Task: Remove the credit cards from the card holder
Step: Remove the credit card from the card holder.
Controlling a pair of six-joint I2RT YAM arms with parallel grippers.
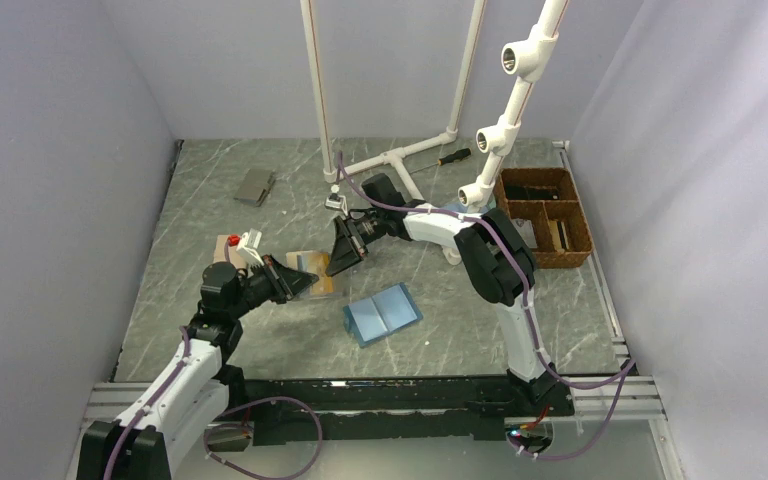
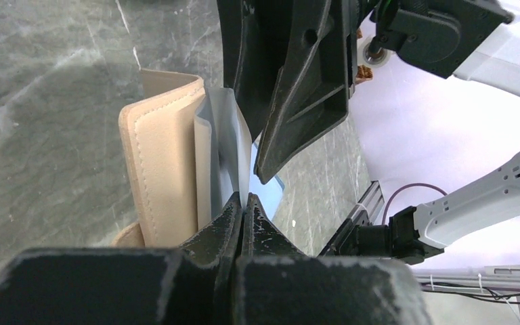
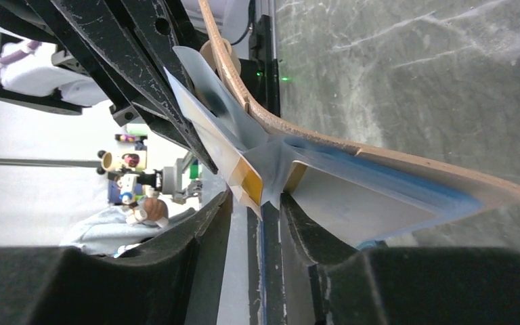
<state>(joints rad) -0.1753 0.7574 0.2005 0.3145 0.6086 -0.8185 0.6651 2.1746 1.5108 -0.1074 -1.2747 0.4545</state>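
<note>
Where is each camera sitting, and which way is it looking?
Top camera: high behind the bases, looking down at the table; both whole arms show.
Left wrist: rides the left arm, looks along the left fingers pinching the card holder.
Right wrist: rides the right arm, looks along the spread right fingers toward the left arm.
Shared: all three see the card holder.

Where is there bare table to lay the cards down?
Bare table lies left of the grey wallet, and at front right, in front of the basket. Crowded mid-table: card holder, left tool, right tool, blue wallet close together.
</note>
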